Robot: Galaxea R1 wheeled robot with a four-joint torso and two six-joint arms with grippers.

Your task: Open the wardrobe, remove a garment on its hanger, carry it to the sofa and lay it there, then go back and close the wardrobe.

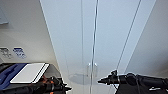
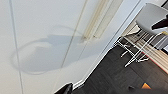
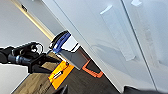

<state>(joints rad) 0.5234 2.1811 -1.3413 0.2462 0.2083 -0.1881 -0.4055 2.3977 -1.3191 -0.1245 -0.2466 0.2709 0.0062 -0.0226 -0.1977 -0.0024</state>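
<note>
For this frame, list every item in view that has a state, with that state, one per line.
Tall white wardrobe with two panelled doors: both doors shut, small vertical handles side by side at the centre seam, untouched.
Left gripper: hovering low in front of the left door, apart from it; fingers unclear.
Right gripper: raised near the handles, not gripping them; fingers unclear.
White chair on thin wire legs: upright on the dark floor beside the wardrobe.

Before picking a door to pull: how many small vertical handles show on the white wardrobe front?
2: one handle left of the centre seam, one right of it, on the tall white wardrobe.
</note>
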